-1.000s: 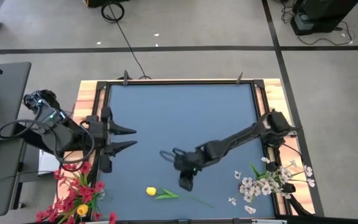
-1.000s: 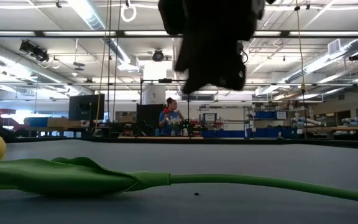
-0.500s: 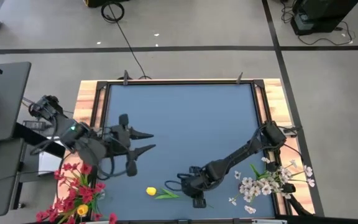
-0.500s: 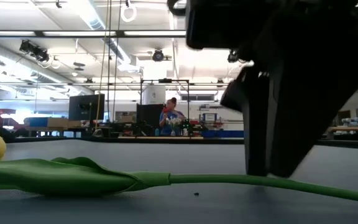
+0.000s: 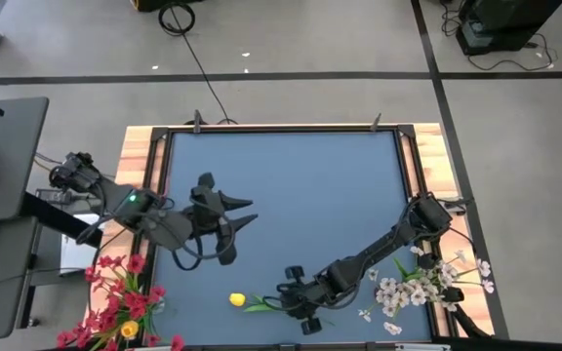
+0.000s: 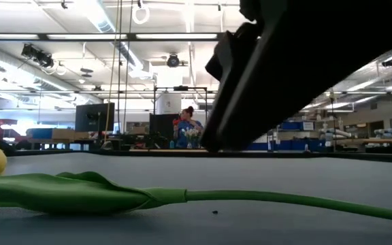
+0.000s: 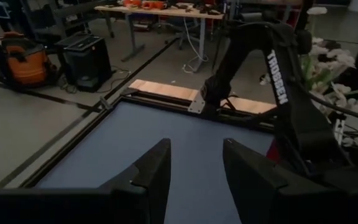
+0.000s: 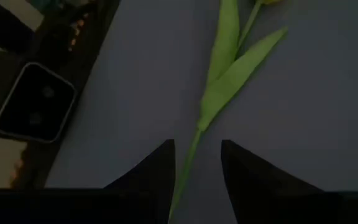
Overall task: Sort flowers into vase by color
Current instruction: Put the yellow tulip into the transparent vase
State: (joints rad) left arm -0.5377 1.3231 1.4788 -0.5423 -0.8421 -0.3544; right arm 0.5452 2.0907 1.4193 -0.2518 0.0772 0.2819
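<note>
Starting at the left edge of the table (image 5: 281,171), a bunch of red flowers (image 5: 117,300) lies at the near-left corner, spilling off the blue mat onto the wooden border. Just beyond them the left claw (image 5: 245,211) hangs over the mat's left half, pointing toward the right side; its two fingers (image 7: 154,171) stand parted with only bare mat between them, holding nothing.

Nearer the front edge, around the middle, a yellow tulip (image 5: 237,300) lies flat, its bloom toward the left and its green leaves and stem (image 8: 222,81) running off to the right. The right claw (image 5: 296,304) is down low over that stem, just right of the leaves. In its own wrist view its fingers (image 8: 244,168) are apart, one on each side of the stem, and not pressed against it, so the tulip still rests on the table.

At the near-right corner a spray of white flowers (image 5: 422,283) stands beside the right arm's base, well apart from the tulip.
</note>
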